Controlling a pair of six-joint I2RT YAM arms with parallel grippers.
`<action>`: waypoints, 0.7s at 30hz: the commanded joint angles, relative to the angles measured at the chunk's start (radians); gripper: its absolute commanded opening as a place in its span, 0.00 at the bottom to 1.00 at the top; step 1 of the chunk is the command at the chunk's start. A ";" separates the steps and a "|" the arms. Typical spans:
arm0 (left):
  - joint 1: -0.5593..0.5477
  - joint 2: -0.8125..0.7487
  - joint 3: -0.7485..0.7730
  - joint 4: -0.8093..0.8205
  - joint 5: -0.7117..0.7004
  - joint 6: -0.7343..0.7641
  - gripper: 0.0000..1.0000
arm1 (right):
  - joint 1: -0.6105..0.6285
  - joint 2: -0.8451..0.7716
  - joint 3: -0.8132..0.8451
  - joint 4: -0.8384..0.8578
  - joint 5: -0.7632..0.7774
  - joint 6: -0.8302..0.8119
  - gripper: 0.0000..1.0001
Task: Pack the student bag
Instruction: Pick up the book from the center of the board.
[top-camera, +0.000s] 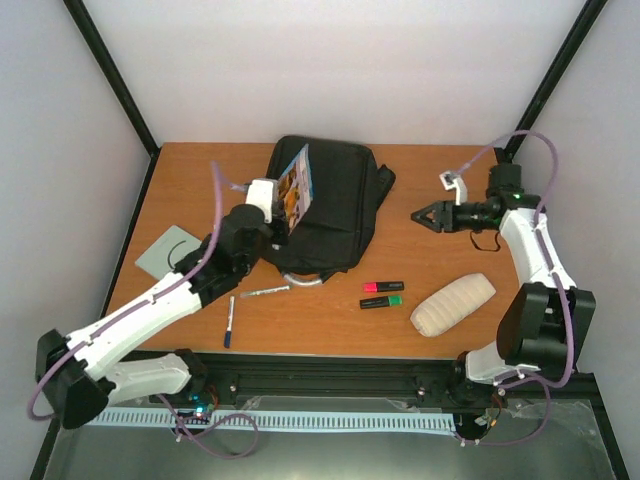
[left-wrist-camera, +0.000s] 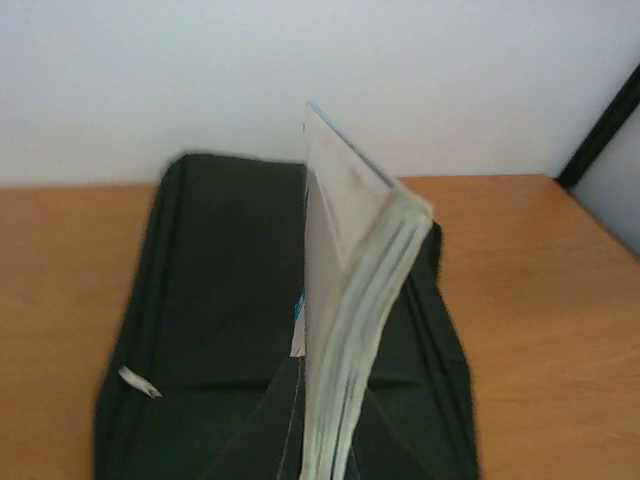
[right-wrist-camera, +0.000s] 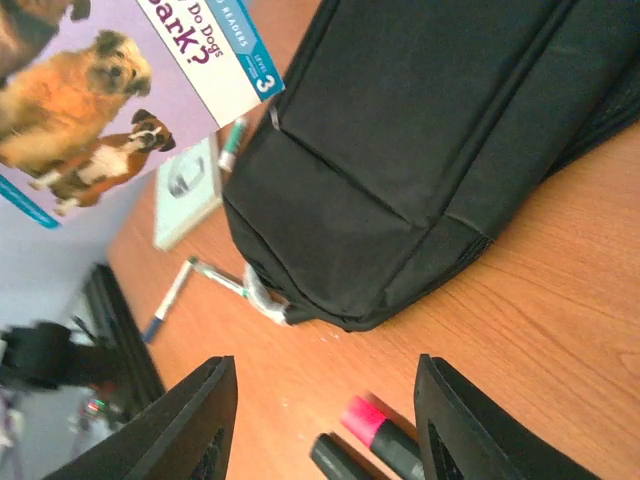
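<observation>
The student bag is a large black backpack lying flat at the table's middle back, with its grey loop handle at the near end. My left gripper is shut on a thin book with dogs on its cover and holds it upright on edge above the bag's left side. In the left wrist view the book runs up from the bottom centre over the bag; my fingers are hidden. My right gripper is open and empty, right of the bag, above bare table.
A pink highlighter and a green one lie near the bag's near right. A beige ribbed pouch lies front right. Two pens and a grey-green pad lie at the left.
</observation>
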 joint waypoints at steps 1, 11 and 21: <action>0.069 -0.102 -0.053 -0.117 0.222 -0.347 0.01 | 0.170 -0.084 0.005 0.088 0.327 -0.079 0.49; 0.216 -0.273 -0.062 -0.249 0.265 -0.555 0.01 | 0.572 0.014 0.093 0.184 0.660 -0.243 0.47; 0.220 -0.361 -0.051 -0.427 0.041 -0.593 0.01 | 0.810 0.320 0.266 0.154 0.785 -0.334 0.44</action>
